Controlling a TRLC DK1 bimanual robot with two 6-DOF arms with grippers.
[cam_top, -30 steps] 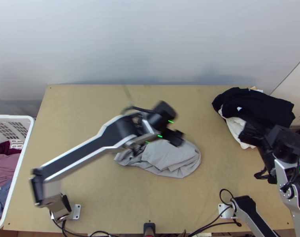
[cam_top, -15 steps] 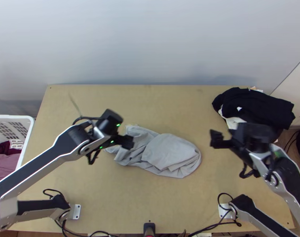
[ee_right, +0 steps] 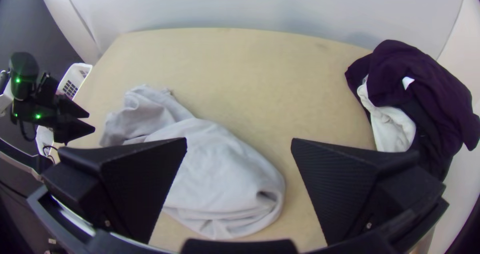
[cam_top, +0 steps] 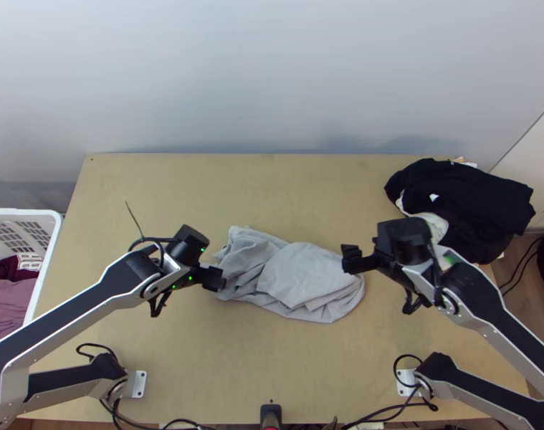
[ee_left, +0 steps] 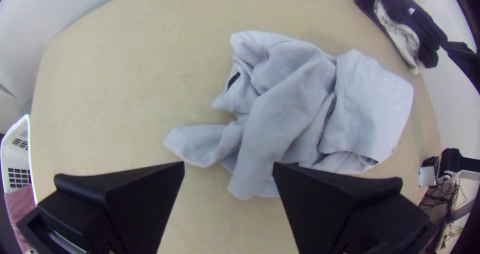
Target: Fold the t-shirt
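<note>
So, got a light grey t-shirt (cam_top: pixel 304 279) lying on the light wooden table (cam_top: pixel 293 373), roughly mid-table. Pretty crumpled and bunched at the left end, smoother and kinda layered toward the right end. Can also spot a narrow bit of fabric poking out near the left gripper (cam_top: pixel 218 278). Got that gripper right at the t-shirt's left end, opened up wide. Seeing the right gripper (cam_top: pixel 349 259) by the t-shirt's far right edge, also spread nice and wide. Can't really tell about contact with the cloth on either side, tbh. Well off to the left of the t-shirt, see a white basket (cam_top: pixel 48 251) full of maroon and mauve clothes (cam_top: pixel 6 304). Farther back and off to the t-shirt's right, see a pile of dark clothes (cam_top: pixel 472 193) plus some white cloth (ee_right: pixel 395 129) sticking out.
</note>
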